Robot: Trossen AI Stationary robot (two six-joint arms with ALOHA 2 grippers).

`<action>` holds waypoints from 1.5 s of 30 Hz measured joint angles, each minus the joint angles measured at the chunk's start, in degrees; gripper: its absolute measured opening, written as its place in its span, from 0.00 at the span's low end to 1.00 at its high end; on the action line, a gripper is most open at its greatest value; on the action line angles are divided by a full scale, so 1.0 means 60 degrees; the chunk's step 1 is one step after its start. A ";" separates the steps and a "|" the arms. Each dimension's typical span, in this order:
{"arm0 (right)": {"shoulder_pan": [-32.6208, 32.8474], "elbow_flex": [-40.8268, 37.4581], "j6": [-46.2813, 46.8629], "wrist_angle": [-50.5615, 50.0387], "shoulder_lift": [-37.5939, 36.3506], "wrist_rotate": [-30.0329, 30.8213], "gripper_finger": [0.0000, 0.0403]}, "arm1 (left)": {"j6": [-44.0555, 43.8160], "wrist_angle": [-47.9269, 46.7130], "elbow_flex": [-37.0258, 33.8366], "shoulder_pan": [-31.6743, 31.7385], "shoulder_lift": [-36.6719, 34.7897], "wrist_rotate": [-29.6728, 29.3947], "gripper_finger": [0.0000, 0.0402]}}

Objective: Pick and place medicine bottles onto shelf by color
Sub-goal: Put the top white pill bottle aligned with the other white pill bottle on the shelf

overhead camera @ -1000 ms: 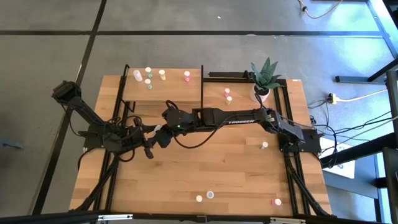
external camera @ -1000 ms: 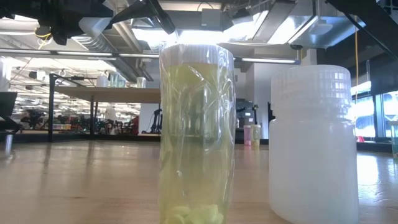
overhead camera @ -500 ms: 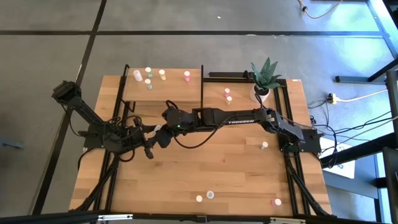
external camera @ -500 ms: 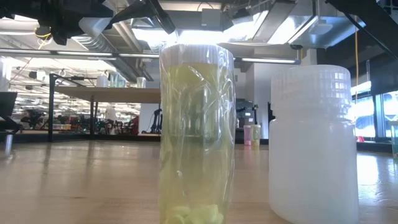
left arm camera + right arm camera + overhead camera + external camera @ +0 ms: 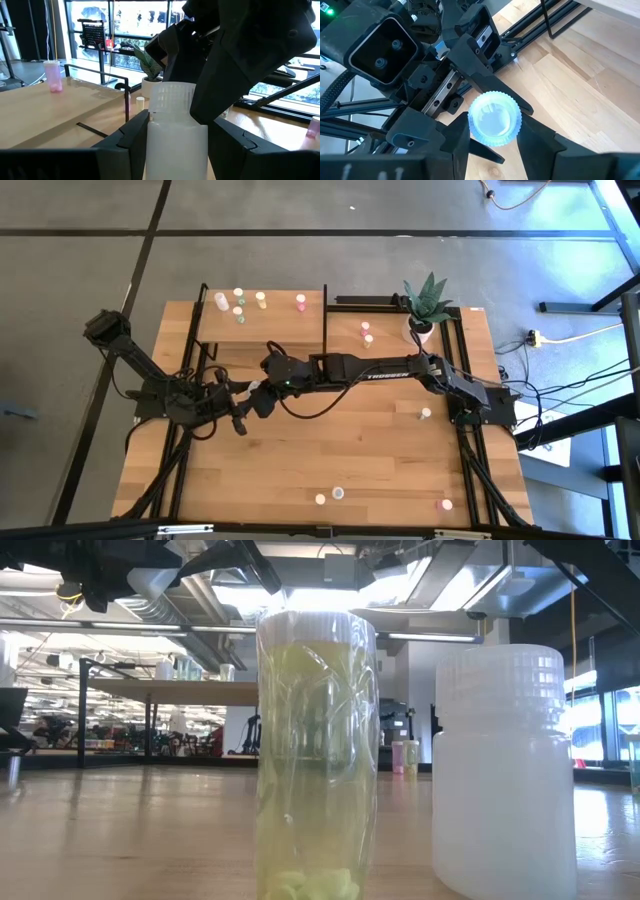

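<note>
Table (image 5: 350, 450): light wood planks w/ visible grain, slight sheen. White bottle (image 5: 176, 135): matt, translucent plastic w/ ribbed cap. Yellowish bottle (image 5: 317, 755): clear, glossy plastic. Left gripper (image 5: 490, 100) fingers: matt black plastic-looking.

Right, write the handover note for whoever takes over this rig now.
Left gripper: part open around the white bottle, mid-table.
Right gripper: shut on the same bottle at its ribbed cap; it looks like a pass between arms.
Done: five bottles stand on the shelf, among them a yellow bottle and a pink bottle.
Left: the held bottle, two loose bottles beside the plant pot, a single bottle near the right arm's base, and three near-edge bottles.
</note>
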 joint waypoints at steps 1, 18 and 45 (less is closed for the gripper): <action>0.0000 0.0000 -0.0007 0.0000 0.0000 0.0000 0.35 | -0.0004 0.0040 0.0000 0.0000 0.0000 0.0000 0.41; 0.0000 0.0000 -0.0024 0.0022 0.0000 0.0015 0.35 | -0.0033 0.0255 -0.0004 0.0000 0.0000 0.0015 0.43; -0.0026 0.0000 -0.0020 0.0029 0.0000 0.0095 0.35 | 0.0110 0.0252 -0.0004 0.0022 0.0000 -0.0003 0.69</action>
